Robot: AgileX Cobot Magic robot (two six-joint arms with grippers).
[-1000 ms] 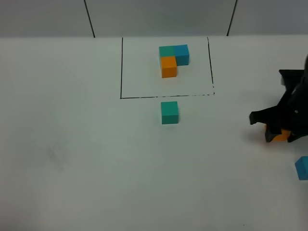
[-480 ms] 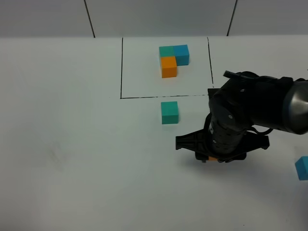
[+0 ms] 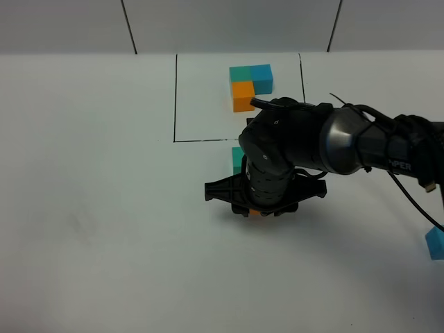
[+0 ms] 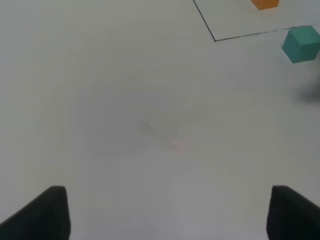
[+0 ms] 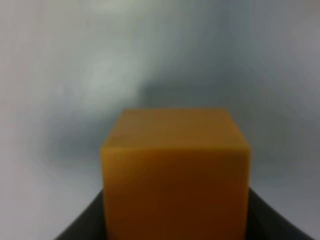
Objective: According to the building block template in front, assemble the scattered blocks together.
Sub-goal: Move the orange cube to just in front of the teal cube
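Since the scattered blocks [image 4: 301, 44] are small stiff matte cubes, prob light & not slippery, pinch flat opposite faces. Now the right hand [image 3: 258, 208] is clamped on the orange cube [image 5: 175, 170] near centre of desk [image 3: 90, 208], teal cube [image 3: 236, 158] just at its 12 o'clock, blue cube [image 3: 435, 244] well off at 4. Further at 12 the building block template [image 3: 250, 83] sits inside a black outline [image 3: 175, 97]. The left hand [image 4: 167, 215] gapes wide, empty. Count: 3 loose cubes, 3 template cubes, 2 hands
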